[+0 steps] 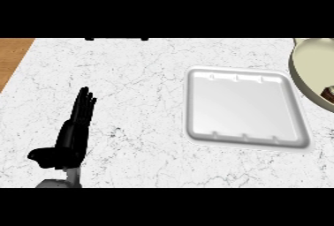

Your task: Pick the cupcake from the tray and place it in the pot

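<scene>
A white rectangular tray [244,106] lies on the marble counter right of centre, and nothing is on it. At the right edge a cream pot [312,66] is partly cut off by the view. Inside it, at the very edge, a small brown piece of the cupcake [329,93] shows. My left hand [73,132] rests at the lower left with straight fingers pointing up, holding nothing. My right hand does not show.
The white marble counter [130,79] fills the view. A strip of wooden surface [12,55] shows at the upper left corner. A dark object [116,39] sits at the counter's far edge.
</scene>
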Tool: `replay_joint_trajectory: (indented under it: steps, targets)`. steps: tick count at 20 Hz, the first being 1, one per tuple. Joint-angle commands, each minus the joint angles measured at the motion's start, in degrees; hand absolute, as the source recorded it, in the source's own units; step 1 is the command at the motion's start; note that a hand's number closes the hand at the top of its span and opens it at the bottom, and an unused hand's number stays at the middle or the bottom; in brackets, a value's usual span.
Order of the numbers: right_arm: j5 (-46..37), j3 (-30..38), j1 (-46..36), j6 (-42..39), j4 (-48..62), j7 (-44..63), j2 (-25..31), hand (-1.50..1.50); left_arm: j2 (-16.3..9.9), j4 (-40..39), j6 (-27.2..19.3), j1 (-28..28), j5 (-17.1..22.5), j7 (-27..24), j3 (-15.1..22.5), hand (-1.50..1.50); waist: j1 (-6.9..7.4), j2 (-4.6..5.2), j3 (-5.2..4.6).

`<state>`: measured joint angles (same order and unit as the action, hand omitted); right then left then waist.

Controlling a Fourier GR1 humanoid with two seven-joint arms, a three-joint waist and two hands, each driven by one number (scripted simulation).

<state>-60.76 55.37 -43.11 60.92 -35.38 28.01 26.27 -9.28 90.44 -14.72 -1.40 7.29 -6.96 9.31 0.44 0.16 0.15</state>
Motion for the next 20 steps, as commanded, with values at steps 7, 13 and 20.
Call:
replay_joint_trajectory:
  steps: [7, 13, 20]
  targets:
    - [16.9, -5.2, 14.1, 2.4, -18.3, -10.2, -6.4, -1.50, 1.8, -2.8, 0.2, -1.2, -1.0, -0.9, -1.6, 0.00, -0.75, -0.22, -0.14]
    - [17.4, -7.8, 24.2, -1.3, -32.3, -4.2, -10.3, -1.50, -0.2, 1.2, 3.6, 3.5, 0.2, -0.9, -3.0, 0.00, -0.77, -0.36, -0.20]
    - [21.2, -7.2, 30.7, 2.5, -40.4, -5.1, -11.2, -1.50, -0.1, 4.7, 2.6, 3.2, -1.8, 2.5, -3.1, 0.00, -0.49, -0.29, -0.16]
